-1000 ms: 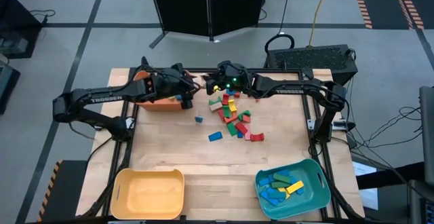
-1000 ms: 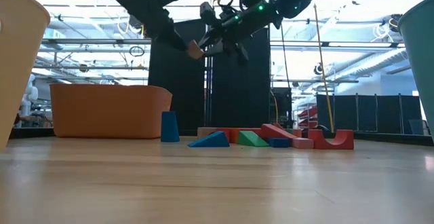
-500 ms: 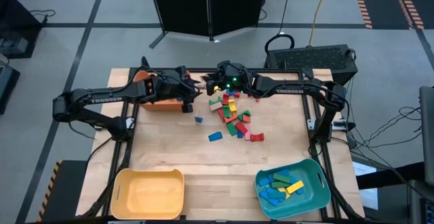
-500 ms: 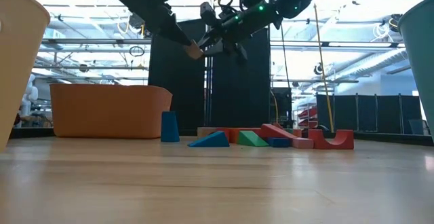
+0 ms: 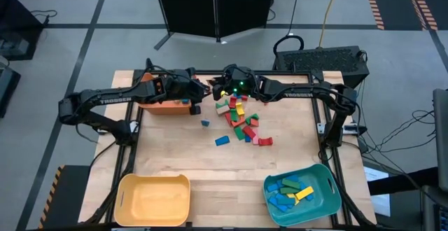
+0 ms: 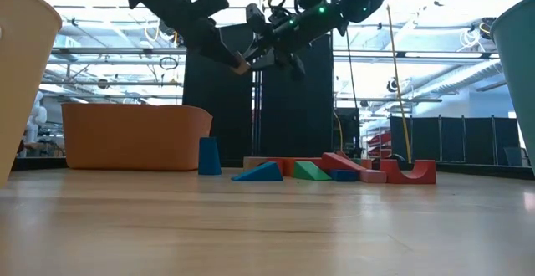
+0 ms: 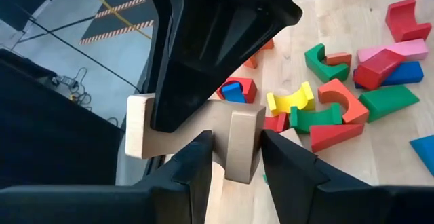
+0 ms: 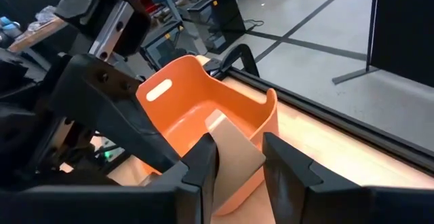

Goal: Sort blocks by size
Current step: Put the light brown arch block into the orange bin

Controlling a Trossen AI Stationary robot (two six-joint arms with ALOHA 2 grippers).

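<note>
the two wrist views show what the high view cannot: a plain unpainted wooden block [image 7: 203, 132] sits between both pincers at once. in the left wrist view the left pincer [image 7: 234, 149] has its fingers on either side of one upright leg of that block, close against it, though whether they press it i cannot tell. in the right wrist view the right pincer [image 8: 237, 157] is clenched on the pale block's flat end (its fingers touch both faces). the low view shows the block held well above the worktop [image 6: 267, 226], with the two arms meeting over it; the high view places that meeting at the far edge, between the orange bin [image 5: 157, 105] and the pile of painted blocks [image 5: 241, 122].

the worktop is light wood. a yellow bin [image 5: 154, 199] and a teal bin [image 5: 302, 192] holding blue and yellow blocks stand at the near corners. beyond lie a grey floor, a black panel and striped floor tape.

the plain block's long axis runs roughly level, from one pincer toward the other, its legs pointing down.
</note>
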